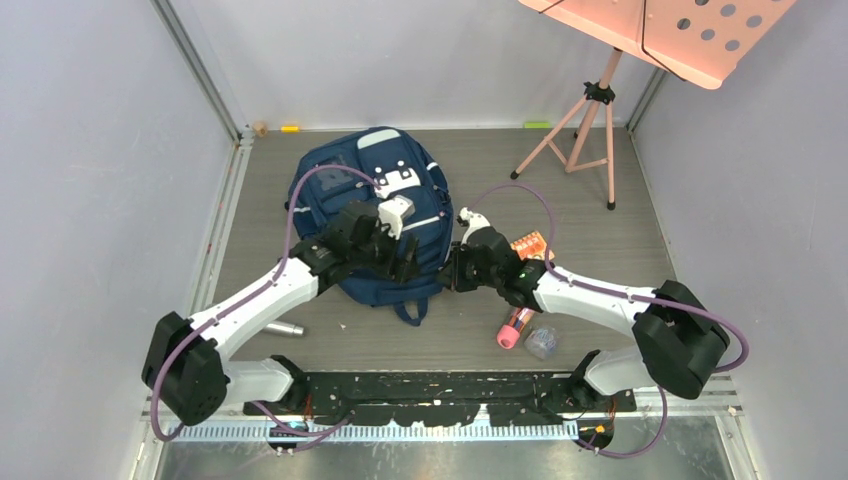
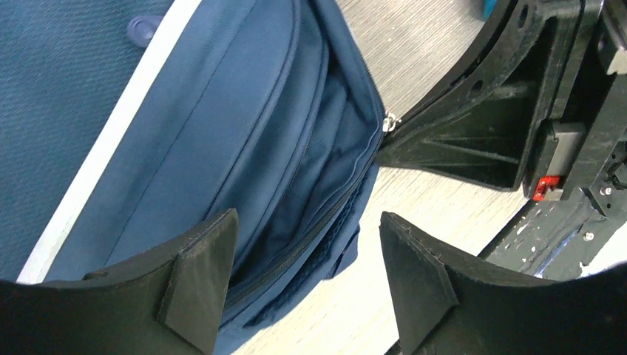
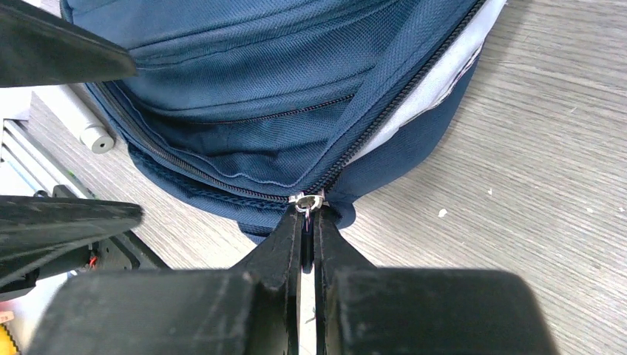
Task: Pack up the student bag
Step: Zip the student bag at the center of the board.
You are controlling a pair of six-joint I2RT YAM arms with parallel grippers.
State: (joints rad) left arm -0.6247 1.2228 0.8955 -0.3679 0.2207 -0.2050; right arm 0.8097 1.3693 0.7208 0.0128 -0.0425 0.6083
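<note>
The student bag (image 1: pixel 340 195), navy blue with pale stripes, lies flat in the middle of the table. Its zipper gapes along the right side, showing whitish lining (image 2: pixel 325 148). My right gripper (image 3: pixel 308 222) is shut on the metal zipper pull (image 3: pixel 308 200) at the bag's near right corner. In the top view it sits at the bag's lower right edge (image 1: pixel 450 272). My left gripper (image 2: pixel 307 277) is open, with nothing between its fingers. It hovers over the closed near-edge zipper seam, its left finger (image 2: pixel 196 274) above the fabric and its right finger (image 2: pixel 418 274) above bare table.
A pink music stand on a tripod (image 1: pixel 590 110) stands at the back right. A pink bottle (image 1: pixel 515 328), a clear crumpled container (image 1: pixel 541 342) and an orange packet (image 1: pixel 530 243) lie near the right arm. A silver cylinder (image 1: pixel 285 328) lies left of the bag's near edge.
</note>
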